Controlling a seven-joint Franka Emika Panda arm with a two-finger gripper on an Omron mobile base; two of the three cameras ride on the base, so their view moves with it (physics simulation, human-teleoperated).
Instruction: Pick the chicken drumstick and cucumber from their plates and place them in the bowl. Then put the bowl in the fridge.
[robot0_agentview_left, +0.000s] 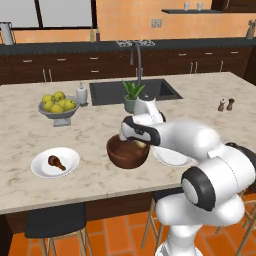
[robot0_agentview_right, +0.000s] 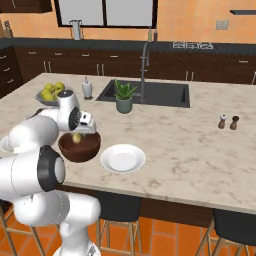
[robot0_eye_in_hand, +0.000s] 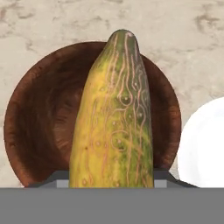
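Hand view: claw (robot0_agentview_right: 77, 134) clamped on cucumber (robot0_eye_in_hand: 114, 118), hanging directly above brown bowl (robot0_eye_in_hand: 35, 109). Bare plate (robot0_agentview_right: 123, 159) just right of it; drumstick (robot0_agentview_left: 56, 162) on plate (robot0_agentview_left: 70, 156) well left.

Even, bright rendered light; edges perhaps slightly soft.

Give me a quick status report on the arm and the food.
Gripper shut on cucumber, hanging over brown bowl. Drumstick on its plate, not yet picked. Other plate bare. Nothing in the way.
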